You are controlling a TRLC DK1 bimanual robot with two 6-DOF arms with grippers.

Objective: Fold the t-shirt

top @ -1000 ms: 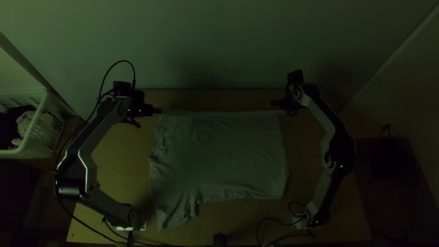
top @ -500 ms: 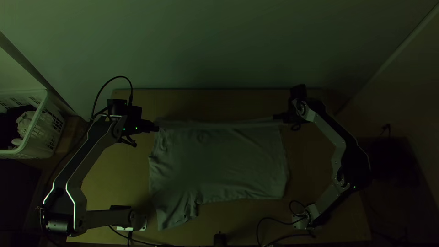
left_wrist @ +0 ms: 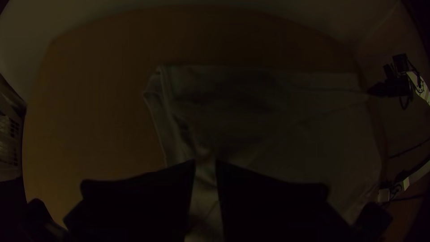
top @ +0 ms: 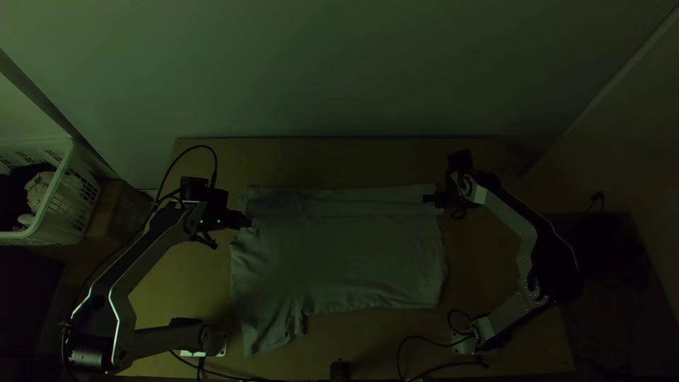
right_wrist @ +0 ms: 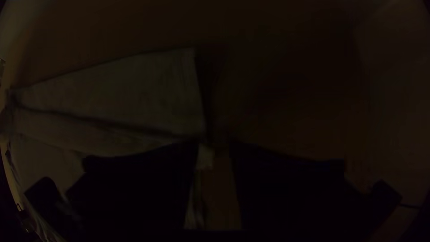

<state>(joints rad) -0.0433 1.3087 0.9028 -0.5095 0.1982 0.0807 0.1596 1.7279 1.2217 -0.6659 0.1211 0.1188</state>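
Observation:
The pale t-shirt point(top: 346, 255) lies flat on the table, a strip along its far side doubled over and a sleeve pointing to the near left. At its upper left edge is my left gripper point(top: 247, 222); at its upper right edge is my right gripper point(top: 426, 199). In the left wrist view, my left gripper point(left_wrist: 205, 162) has a narrow gap between its fingers, with wrinkled shirt point(left_wrist: 204, 150) beneath. The right wrist view shows my right gripper point(right_wrist: 214, 143) parted too, a small bit of shirt point(right_wrist: 205, 157) visible between the fingers.
A white laundry basket point(top: 53, 205) holding cloth stands beyond the table's left side. A pale wall point(top: 339, 71) rises behind the far edge. Bare table point(top: 339, 161) lies beyond the shirt, and black cables point(top: 424, 361) lie near the right arm's base.
Both grippers have come down the picture, toward the near side. The shirt's far edge, stretched between them before, now lies lower with a folded strip, and both grippers look to have let go.

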